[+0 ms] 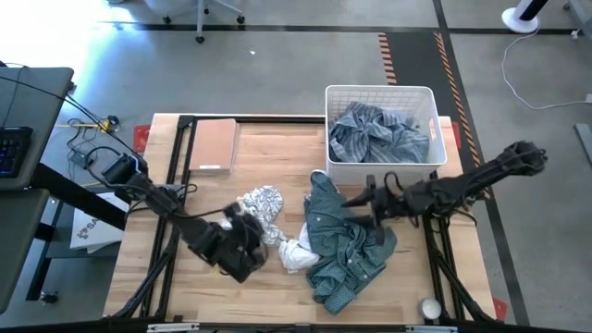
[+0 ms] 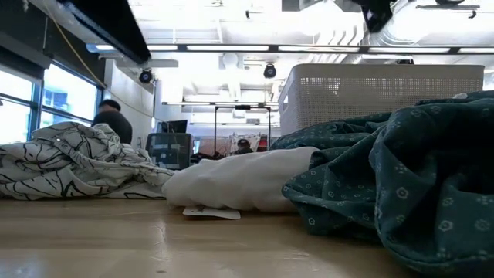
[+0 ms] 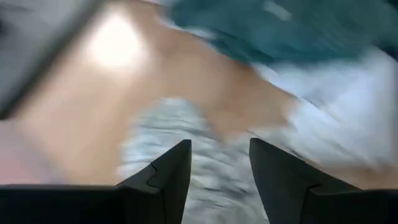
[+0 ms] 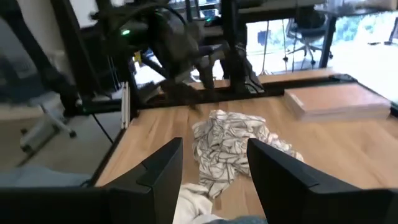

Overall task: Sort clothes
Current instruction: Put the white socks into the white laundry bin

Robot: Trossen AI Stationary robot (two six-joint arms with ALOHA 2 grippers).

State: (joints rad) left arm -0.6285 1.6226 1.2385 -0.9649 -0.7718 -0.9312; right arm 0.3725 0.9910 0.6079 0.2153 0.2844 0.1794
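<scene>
Three garments loose on the table [image 1: 277, 148]: dark green shirt [image 1: 344, 245] crumpled mid-table, white-and-grey patterned piece [image 1: 262, 205] beside it, plain white piece [image 1: 296, 254] between, touching both. Blue-grey striped one [image 1: 379, 134] already in the basket [image 1: 338, 97]. Risk: snagging two overlapping garments at once. Left gripper [image 3: 219, 163] spread, empty, over the patterned piece; right gripper [image 4: 214, 163] spread, empty, above the green shirt.

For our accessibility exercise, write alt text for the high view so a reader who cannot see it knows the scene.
Seen from above, a wooden table holds a dark green shirt, a white garment and a white patterned garment between two dark robot arms. A white basket holds blue-grey striped clothes. The left gripper and right gripper, jaws open, hold nothing.
</scene>
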